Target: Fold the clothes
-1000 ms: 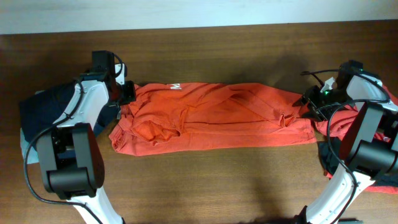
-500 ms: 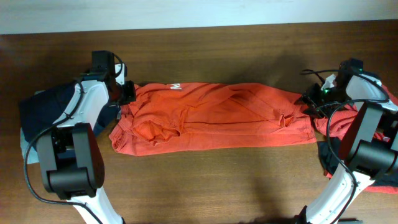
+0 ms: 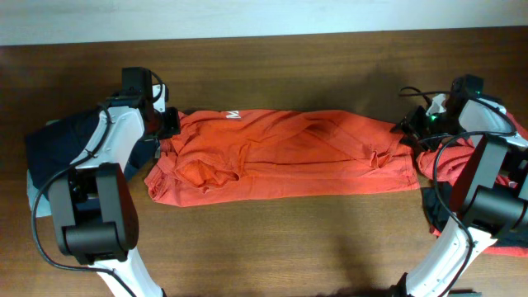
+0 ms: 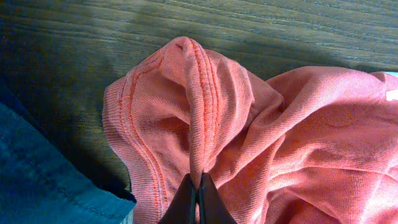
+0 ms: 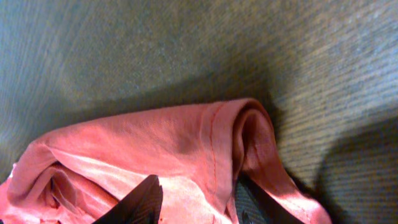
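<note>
The orange shirt [image 3: 280, 161] lies bunched in a long band across the middle of the table [image 3: 272, 239]. Its long axis runs from side to side, from one arm to the other, so the coming move depends on both ends being held. At its far-left corner my left gripper [image 3: 167, 124] is pinched tight on a raised ridge of hem, as the wrist view shows. My right gripper [image 3: 410, 128] sits at the far-right corner with its fingers partly apart and a rolled edge of cloth between them. I cannot tell whether it has a hold on the cloth. Each arm is nearest its own end. I count one shirt spread out. There is a navy piece [image 3: 54, 140] with a pale piece [image 3: 31, 188] beside the left arm. A second red piece [image 3: 428, 169] and a dark piece [image 3: 435, 210] lie by the right arm.
</note>
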Motion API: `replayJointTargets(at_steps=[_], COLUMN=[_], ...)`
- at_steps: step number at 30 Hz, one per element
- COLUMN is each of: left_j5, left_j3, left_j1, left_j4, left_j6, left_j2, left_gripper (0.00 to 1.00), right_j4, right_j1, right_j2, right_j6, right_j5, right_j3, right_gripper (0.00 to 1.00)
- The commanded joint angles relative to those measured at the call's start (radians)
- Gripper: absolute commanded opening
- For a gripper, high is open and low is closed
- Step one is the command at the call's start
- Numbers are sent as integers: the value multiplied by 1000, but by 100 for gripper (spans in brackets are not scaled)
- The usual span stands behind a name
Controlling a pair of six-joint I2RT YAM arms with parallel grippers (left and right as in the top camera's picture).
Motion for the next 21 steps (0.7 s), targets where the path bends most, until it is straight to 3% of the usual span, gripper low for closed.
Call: replayJointTargets(at_steps=[1,7,11,21], left_j5=[14,14,14,14], left_j3=[16,16,16,16], left_j1=[-2,-2,-2,-2], left_j4=[2,2,1,0], left_j6=[-9,-9,-9,-9], left_j2=[8,8,8,8], left_gripper=[0,0,0,0], right_j4=[11,-2,-67,-11], right_j1=[6,6,6,6], right_j2=[17,17,17,19], right_j6=[-8,-33,-34,-53], right_j5=[-21,-9,120,49], right_j3=[15,15,15,-33], right_gripper=[43,42,43,43])
